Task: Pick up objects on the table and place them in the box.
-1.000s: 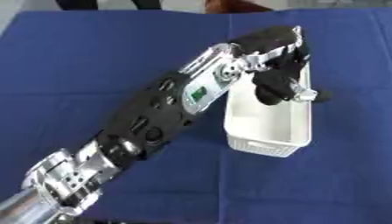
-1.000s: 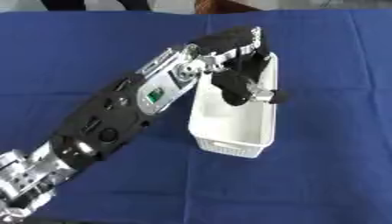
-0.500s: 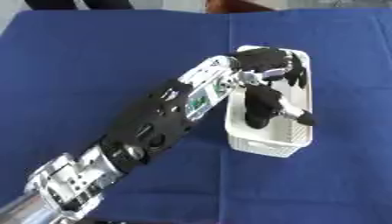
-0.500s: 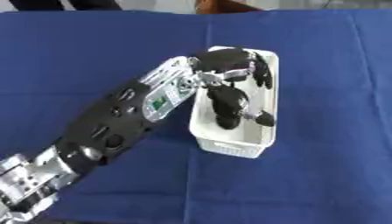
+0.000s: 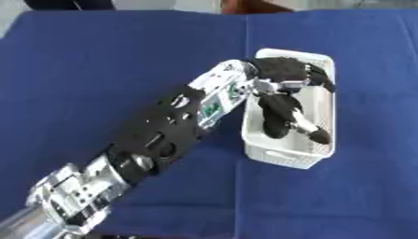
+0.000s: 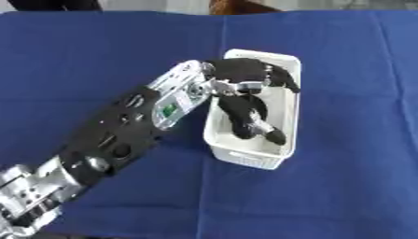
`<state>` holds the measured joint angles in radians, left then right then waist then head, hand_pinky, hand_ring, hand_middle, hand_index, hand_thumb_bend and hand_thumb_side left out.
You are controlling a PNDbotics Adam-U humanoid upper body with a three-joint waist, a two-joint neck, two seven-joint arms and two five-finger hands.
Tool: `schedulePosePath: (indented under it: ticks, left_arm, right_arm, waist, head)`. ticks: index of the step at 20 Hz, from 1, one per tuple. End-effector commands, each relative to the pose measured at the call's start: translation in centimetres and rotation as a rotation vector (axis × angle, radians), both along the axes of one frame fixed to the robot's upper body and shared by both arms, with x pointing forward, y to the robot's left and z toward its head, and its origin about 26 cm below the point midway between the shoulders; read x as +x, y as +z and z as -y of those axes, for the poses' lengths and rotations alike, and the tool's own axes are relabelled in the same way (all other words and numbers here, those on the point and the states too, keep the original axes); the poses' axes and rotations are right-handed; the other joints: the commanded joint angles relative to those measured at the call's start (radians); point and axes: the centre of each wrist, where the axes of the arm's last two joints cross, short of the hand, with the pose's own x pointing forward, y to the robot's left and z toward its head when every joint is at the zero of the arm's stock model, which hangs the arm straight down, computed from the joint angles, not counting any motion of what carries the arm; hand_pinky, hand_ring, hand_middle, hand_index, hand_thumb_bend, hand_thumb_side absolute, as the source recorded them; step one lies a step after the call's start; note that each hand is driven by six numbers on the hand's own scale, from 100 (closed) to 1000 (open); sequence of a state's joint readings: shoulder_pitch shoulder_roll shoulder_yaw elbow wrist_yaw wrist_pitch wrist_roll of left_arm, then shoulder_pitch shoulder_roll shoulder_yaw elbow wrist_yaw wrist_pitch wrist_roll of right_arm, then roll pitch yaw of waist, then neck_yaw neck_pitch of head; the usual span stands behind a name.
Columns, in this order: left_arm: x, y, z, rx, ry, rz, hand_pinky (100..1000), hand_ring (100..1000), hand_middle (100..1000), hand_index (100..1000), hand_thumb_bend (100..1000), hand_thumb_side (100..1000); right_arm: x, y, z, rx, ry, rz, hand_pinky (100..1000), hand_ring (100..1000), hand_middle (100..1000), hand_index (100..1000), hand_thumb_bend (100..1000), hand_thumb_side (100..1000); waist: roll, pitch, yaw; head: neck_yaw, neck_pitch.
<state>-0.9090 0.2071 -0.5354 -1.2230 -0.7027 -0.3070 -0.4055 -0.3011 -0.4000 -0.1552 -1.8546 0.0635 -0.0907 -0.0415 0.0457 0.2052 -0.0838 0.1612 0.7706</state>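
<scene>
Robot's left arm reaches across a blue table (image 5: 98,70) into a white box (image 5: 320,157).
Its left hand (image 5: 283,77) hangs over the box, fingers open above a black object (image 5: 282,116) lying inside, directly beneath.

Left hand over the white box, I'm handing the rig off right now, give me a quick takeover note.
Left hand: reaching in over the white box, fingers open above a black object that lies inside the box, light and dark tip near the floor.
Right hand: not in view.
Things: the box sits on the blue tablecloth; no other loose object shows on it.
Done: the object is carried into the box.
Left: lift the hand clear, then check for anything outside these views.
</scene>
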Motion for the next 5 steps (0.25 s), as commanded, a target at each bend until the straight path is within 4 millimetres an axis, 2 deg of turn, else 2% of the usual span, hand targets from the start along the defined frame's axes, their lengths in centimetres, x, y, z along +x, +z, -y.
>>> schedulePosePath:
  ticks: [1,5]
  left_arm:
    - [-0.08,0.92,0.02,-0.025,-0.007,0.012,873,898,909,937,800,972]
    - [-0.16,1.48,-0.21,-0.053,-0.012,0.002,869,886,895,927,775,971]
  right_arm:
    - [-0.15,0.91,0.08,-0.006,-0.001,0.032,603,709,813,941,100,797]
    - [-0.16,0.87,0.15,-0.007,-0.004,0.030,603,708,813,941,100,798]
  waist:
    - [-0.008,-0.011,0.002]
    - [-0.007,-0.012,0.005]
  head:
    - [0.007,-0.001]
    - [0.007,-0.001]
